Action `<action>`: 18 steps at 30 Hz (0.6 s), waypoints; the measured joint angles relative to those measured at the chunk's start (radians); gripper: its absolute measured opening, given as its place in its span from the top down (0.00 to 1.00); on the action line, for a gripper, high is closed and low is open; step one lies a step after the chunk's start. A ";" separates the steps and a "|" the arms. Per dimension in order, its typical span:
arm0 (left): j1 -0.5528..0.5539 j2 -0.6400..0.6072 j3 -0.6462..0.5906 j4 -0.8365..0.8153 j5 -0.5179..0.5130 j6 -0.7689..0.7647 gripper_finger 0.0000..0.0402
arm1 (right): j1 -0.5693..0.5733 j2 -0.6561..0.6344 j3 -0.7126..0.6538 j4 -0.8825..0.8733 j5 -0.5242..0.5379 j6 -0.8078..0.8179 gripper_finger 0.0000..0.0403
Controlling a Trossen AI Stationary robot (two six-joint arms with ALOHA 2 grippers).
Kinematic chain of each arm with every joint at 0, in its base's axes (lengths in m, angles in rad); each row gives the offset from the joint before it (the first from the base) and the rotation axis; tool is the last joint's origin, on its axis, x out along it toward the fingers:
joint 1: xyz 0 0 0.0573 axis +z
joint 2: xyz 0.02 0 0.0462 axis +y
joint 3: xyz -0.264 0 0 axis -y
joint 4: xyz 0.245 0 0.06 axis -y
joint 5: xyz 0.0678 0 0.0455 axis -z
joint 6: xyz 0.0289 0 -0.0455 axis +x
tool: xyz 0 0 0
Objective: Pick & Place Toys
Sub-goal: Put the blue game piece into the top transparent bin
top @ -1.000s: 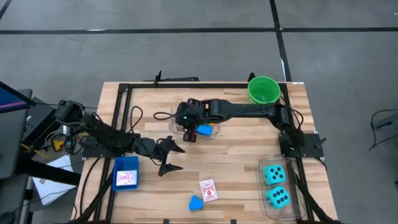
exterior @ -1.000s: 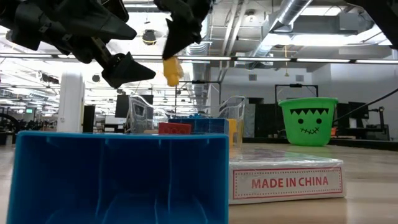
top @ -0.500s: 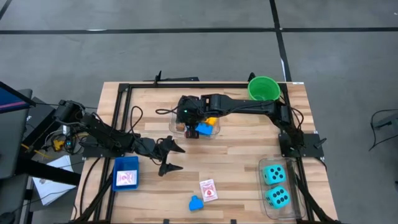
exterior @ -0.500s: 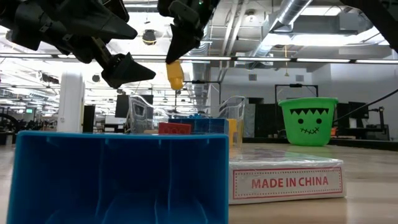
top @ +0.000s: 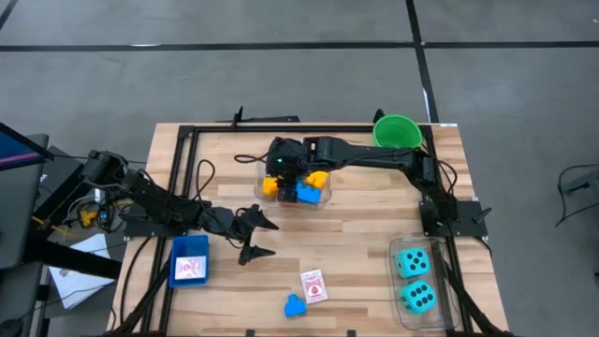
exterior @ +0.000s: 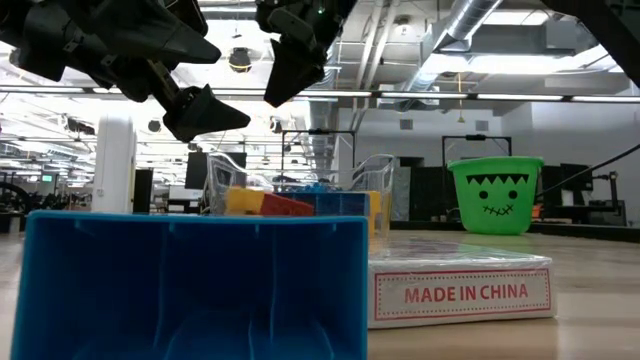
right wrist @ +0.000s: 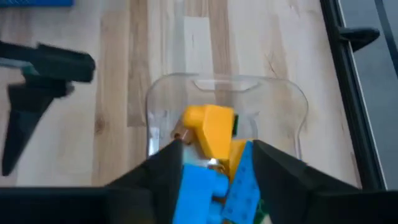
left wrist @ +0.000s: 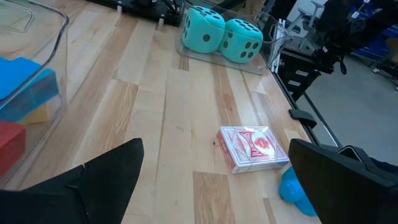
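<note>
My right gripper (top: 283,176) (exterior: 281,90) hangs open above the clear tub (top: 328,197) at the table's middle, touching nothing. In the tub lie yellow (top: 270,187) (right wrist: 212,129), blue (top: 305,195) and red (exterior: 283,205) bricks. My left gripper (top: 269,238) waits open at the near left, above the bare wood. A red-and-white card pack (top: 314,285) (left wrist: 254,148) and a blue toy (top: 295,305) lie flat near the front edge. Two teal dice (top: 413,280) (left wrist: 224,38) sit in a clear tub at the near right. Another card lies in the blue tray (top: 190,259).
A green bucket (top: 397,134) (exterior: 496,194) stands at the far right corner. Black frame rails run along the table's left, far and right sides. Bare wood lies between the brick tub and the card pack.
My right gripper, shut on a yellow brick above the tub, has drifted slightly toward the far edge and opened. The brick has fallen into the tub and now lies at its left end among the other bricks.
</note>
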 joint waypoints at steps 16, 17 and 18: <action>0.000 0.000 -0.001 -0.059 0.000 -0.021 0.01 | -0.006 -0.322 0.005 0.149 -0.129 0.059 0.35; 0.000 0.000 -0.001 -0.060 0.000 -0.024 0.01 | 0.004 -0.331 0.005 0.126 -0.123 0.048 0.35; 0.000 0.000 -0.001 -0.060 0.000 -0.026 0.01 | 0.013 -0.337 0.003 0.082 -0.115 0.039 0.35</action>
